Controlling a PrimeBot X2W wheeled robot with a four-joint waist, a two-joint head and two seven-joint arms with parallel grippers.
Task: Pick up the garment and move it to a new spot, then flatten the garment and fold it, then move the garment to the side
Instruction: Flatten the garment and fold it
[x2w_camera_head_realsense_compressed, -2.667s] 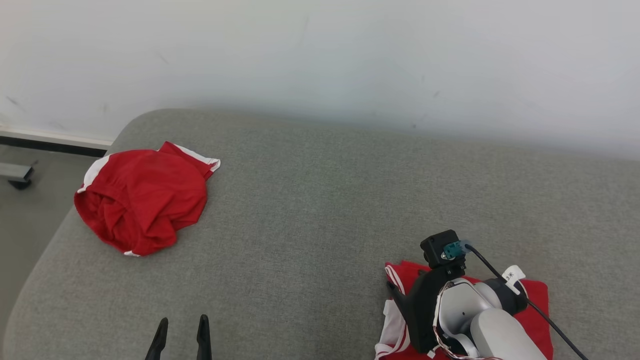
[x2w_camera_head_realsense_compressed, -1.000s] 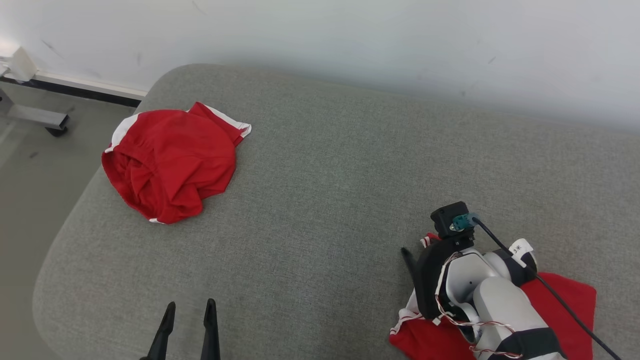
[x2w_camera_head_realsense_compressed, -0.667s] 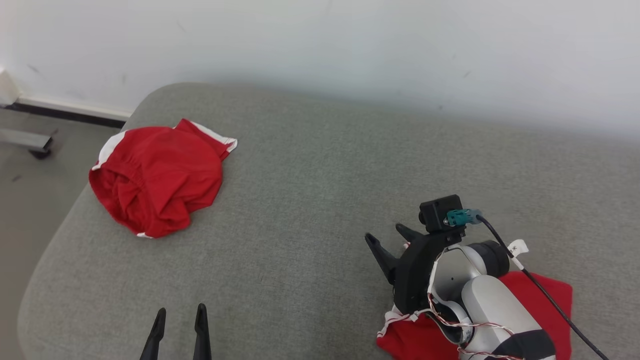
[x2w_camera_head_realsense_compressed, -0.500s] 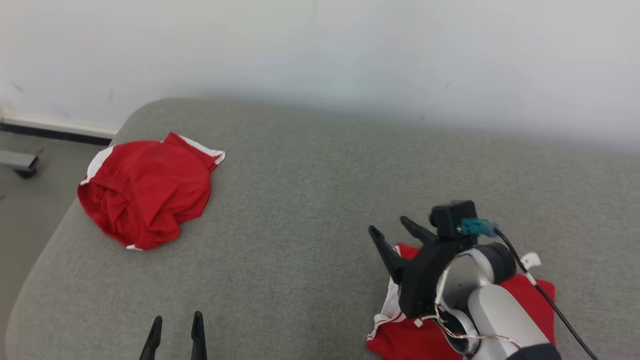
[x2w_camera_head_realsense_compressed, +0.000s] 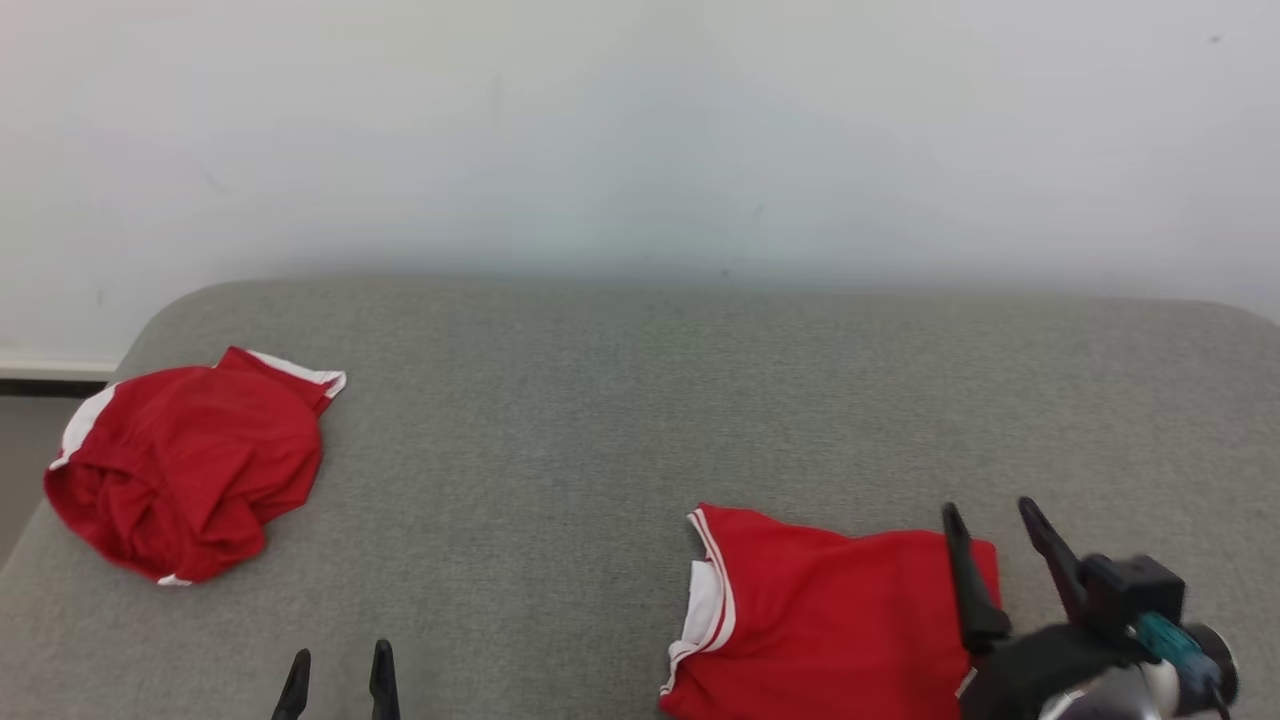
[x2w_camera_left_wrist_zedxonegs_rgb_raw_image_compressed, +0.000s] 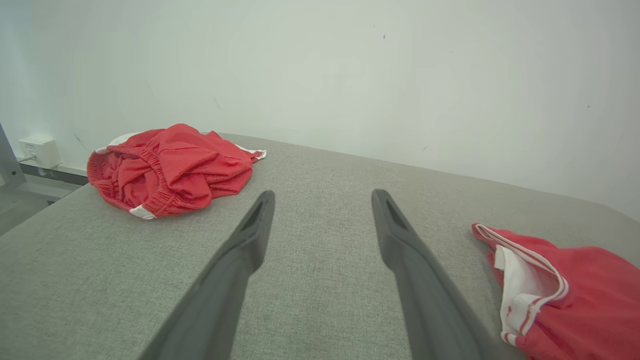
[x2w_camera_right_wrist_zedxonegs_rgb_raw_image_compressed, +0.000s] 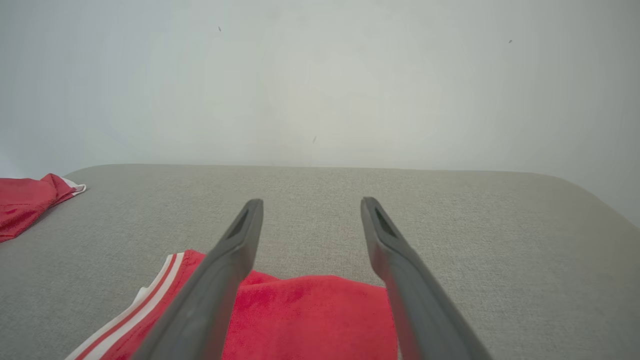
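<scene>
Right gripper (x2w_camera_head_realsense_compressed: 988, 507) hovers above the folded garment (x2w_camera_head_realsense_compressed: 820, 610) near the bench's (x2w_camera_head_realsense_compressed: 600, 400) front edge — jaws spread, empty. Left gripper (x2w_camera_head_realsense_compressed: 340, 652) likewise spread.

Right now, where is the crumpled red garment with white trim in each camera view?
Head view: crumpled red garment with white trim, middle left, on the grey cushion.
Left wrist view: crumpled red garment, upper left.
Right wrist view: crumpled red garment, left edge, cut off.
Shared landmark: folded red garment with white stripes, to its right.
</scene>
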